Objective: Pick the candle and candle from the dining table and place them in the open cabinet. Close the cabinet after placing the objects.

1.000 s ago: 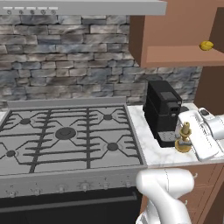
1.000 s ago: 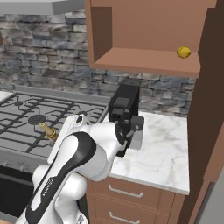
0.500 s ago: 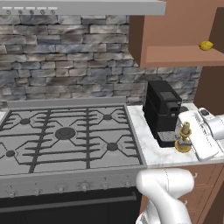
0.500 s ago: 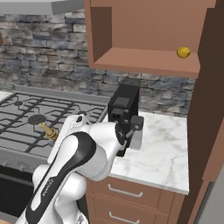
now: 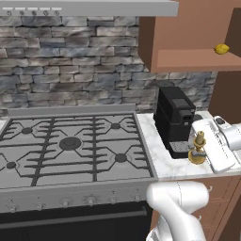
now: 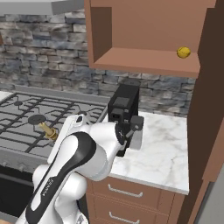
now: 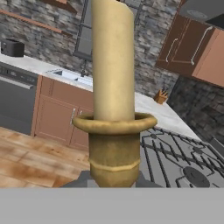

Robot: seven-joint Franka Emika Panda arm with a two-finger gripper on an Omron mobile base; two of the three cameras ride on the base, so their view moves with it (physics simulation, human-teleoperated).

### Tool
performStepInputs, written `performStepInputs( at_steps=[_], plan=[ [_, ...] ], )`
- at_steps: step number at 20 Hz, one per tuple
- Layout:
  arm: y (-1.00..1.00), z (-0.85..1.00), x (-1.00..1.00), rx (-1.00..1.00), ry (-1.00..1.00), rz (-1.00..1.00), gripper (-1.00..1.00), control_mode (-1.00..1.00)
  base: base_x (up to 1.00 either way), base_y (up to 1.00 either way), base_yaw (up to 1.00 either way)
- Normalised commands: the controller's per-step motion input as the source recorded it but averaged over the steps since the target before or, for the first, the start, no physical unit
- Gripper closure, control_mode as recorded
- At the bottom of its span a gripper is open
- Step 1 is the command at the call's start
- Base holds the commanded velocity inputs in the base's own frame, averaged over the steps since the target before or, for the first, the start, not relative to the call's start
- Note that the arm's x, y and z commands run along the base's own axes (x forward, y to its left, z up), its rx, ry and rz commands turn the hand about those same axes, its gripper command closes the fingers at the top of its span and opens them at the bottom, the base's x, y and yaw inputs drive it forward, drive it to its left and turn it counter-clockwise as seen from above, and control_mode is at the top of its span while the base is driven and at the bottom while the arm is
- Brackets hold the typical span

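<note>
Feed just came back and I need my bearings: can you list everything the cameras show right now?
Tall yellow candle on brass candlestick: one, held by the end effector, near the coffee machine.
Small yellow candle: one, on the open cabinet's shelf.
Open brown wooden wall cabinet: one, above the counter.
Black coffee machine: one, on the counter right of the stove.
White marble counter: one, over brown drawers.
Grey gas stove: one, left of the counter.
Grey stone backsplash: behind the stove.
End effector: one, white, shut on the candlestick.
</note>
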Motion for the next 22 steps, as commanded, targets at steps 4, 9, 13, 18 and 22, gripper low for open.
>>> performStepInputs(
  at_steps=[4, 9, 13, 18, 22],
  plan=[
    [0.00, 0.00, 0.00, 0.00, 0.00, 0.00, 1.00, 1.00, 0.00, 0.00, 0.00],
    [0.00, 0.00, 0.00, 0.00, 0.00, 0.00, 1.00, -1.00, -0.04, 0.00, 0.00],
    [-0.01, 0.02, -0.04, 0.00, 0.04, -0.10, 1.00, -1.00, 0.00, 0.00, 0.00],
    [0.00, 0.10, -0.08, 0.00, 0.06, -0.19, 1.00, -1.00, 0.00, 0.00, 0.00],
    [0.00, 0.21, -0.08, 0.00, 0.09, -0.15, 1.00, -1.00, 0.00, 0.00, 0.00]
  ],
)
